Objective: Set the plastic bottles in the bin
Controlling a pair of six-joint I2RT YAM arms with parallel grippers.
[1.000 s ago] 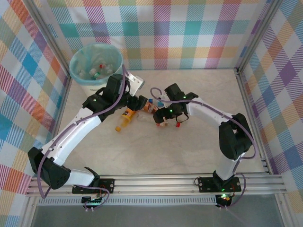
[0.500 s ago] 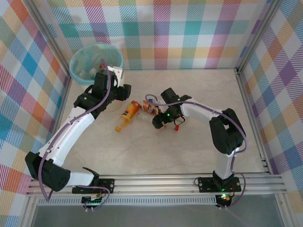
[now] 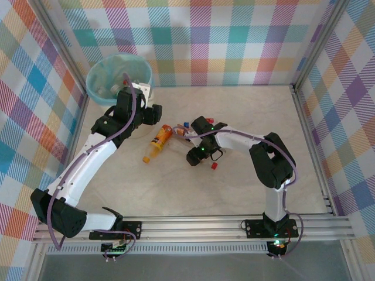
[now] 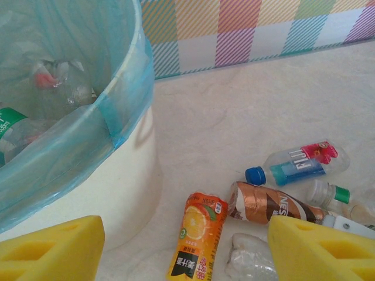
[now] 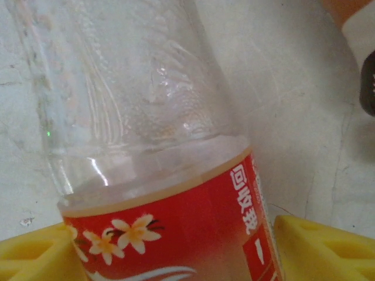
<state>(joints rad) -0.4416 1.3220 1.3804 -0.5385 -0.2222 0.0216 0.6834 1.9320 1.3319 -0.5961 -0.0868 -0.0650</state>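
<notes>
1. Left gripper (image 4: pixel 184 237): yellow fingers (image 4: pixel 53 249) spread wide with nothing gripped, hanging just beside the bin (image 4: pixel 137 175) on its right.
2. Right gripper (image 3: pixel 198 156): well right of the bin, low over the table (image 3: pixel 246 181). Its fingers sit against both sides of a clear red-label bottle (image 5: pixel 170 234). Can't tell if the bottle is off the surface.
3. Bin: several bottles inside (image 4: pixel 41 79), visible through the blue-green liner (image 4: pixel 117 117).
4. On the table right of the bin, bunched together: orange juice bottle (image 4: pixel 196 234) (nearest the bin), brown Nescafé bottle (image 4: pixel 269 205), blue-cap bottle (image 4: pixel 299 164), green-cap bottle (image 4: pixel 328 193), crushed clear bottle (image 4: pixel 249 263).
</notes>
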